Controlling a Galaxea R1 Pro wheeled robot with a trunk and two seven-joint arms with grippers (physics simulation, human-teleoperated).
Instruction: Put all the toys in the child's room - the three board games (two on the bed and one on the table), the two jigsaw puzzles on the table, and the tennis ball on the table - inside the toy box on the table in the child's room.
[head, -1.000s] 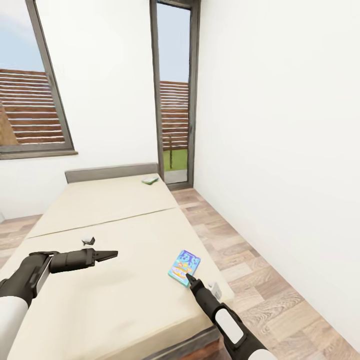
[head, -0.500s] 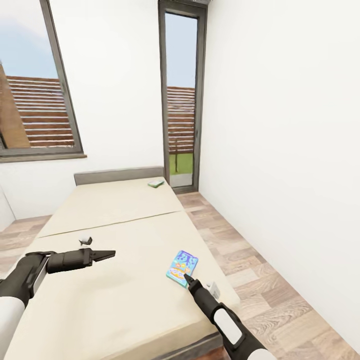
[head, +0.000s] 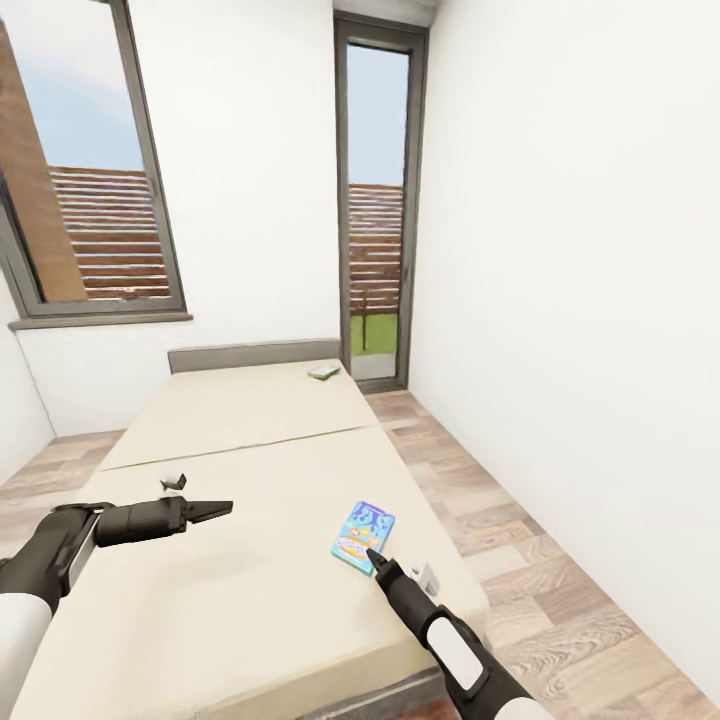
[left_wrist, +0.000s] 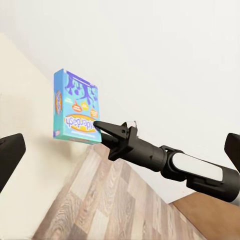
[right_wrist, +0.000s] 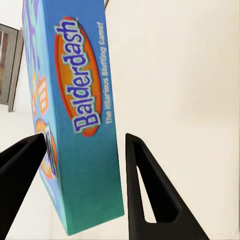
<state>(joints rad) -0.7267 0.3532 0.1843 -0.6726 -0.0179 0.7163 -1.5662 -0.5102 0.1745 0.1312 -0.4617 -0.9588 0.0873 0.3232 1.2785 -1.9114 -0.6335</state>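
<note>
1. The blue Balderdash board game (head: 363, 536) is held in the right hand above the bed (head: 250, 560), close to its right edge.
2. Right hand (right_wrist: 85, 175) is gripping, one finger on each side of the box's near end, clamping it.
3. Left hand (head: 222, 509) hovers over the mattress, fingers spread wide open, holding nothing.
4. A second, greenish game box (head: 323, 372) sits up by the headboard (head: 250, 355).

Camera panned; right end effector (head: 371, 551) seemingly unmoved at game.
</note>
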